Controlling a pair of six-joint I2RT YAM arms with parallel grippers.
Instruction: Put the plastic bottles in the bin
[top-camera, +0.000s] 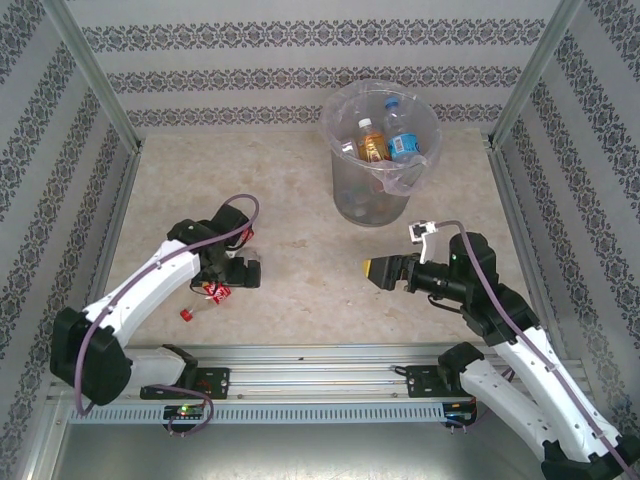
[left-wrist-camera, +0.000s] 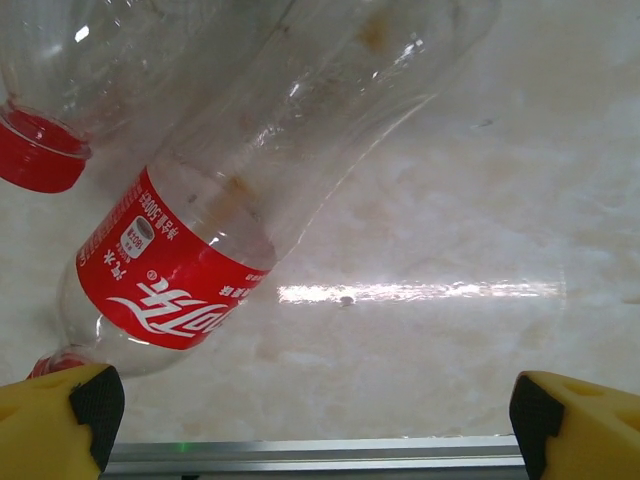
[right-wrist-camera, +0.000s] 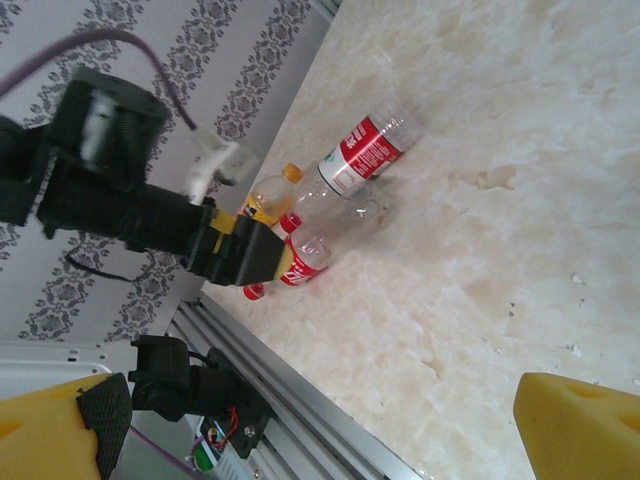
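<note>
From above, the bin (top-camera: 352, 195) is seen at the far side of the surface (top-camera: 300, 300), with an orange-labelled bottle (top-camera: 372, 142) and a blue-labelled bottle (top-camera: 404, 142) standing inside it. The left arm (top-camera: 150, 285) is bent low over a bottle lying near the rail. In the left wrist view the left fingers (left-wrist-camera: 60, 420) are shown spread wide, with a red-labelled bottle (left-wrist-camera: 170, 275) lying just beyond them, unheld, and a second red cap (left-wrist-camera: 35, 150) beside it. An orange-capped bottle (right-wrist-camera: 268, 198) and another red-labelled bottle (right-wrist-camera: 365, 150) are added by the right wrist view. The right fingers (right-wrist-camera: 580, 420) are spread wide over bare surface, with nothing held.
</note>
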